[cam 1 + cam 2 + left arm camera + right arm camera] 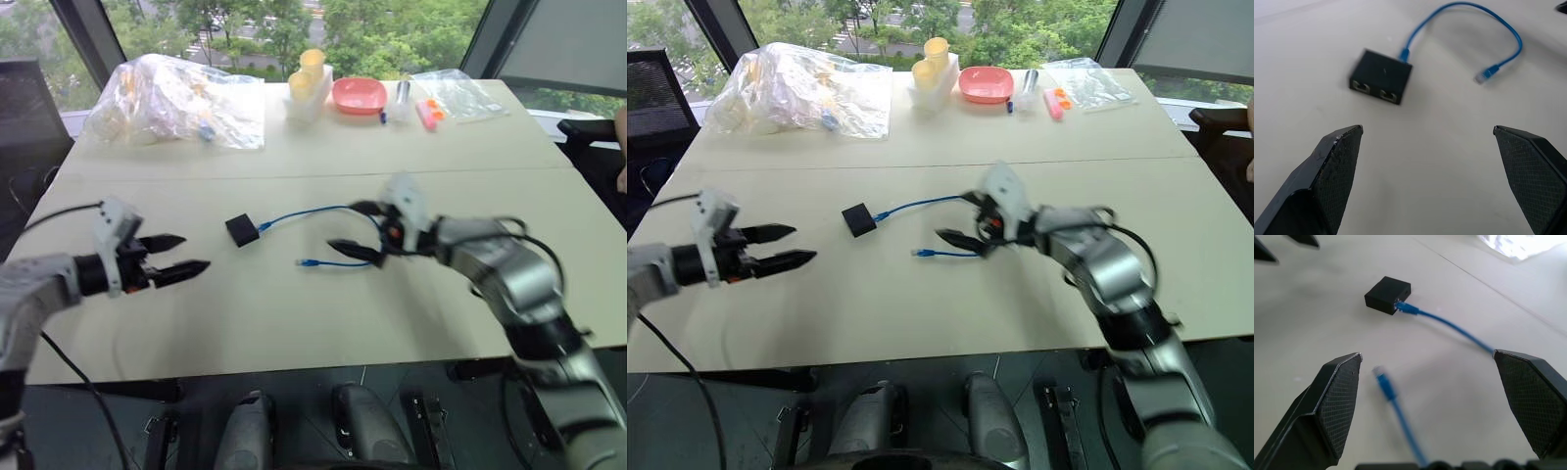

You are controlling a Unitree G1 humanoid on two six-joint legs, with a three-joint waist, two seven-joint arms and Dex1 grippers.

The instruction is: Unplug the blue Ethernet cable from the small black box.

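On the pale table (294,323), our left gripper (181,255) and right gripper (361,229) hover spread wide and empty, flanking the small black box (242,230); the blue cable (323,210) remains plugged into it, free end loose.

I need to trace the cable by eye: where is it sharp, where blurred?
Left wrist view: blue Ethernet cable and small black box slightly soft. Right wrist view: plug at the box fairly clear, free end blurred. Eye views: cable thin but traceable.
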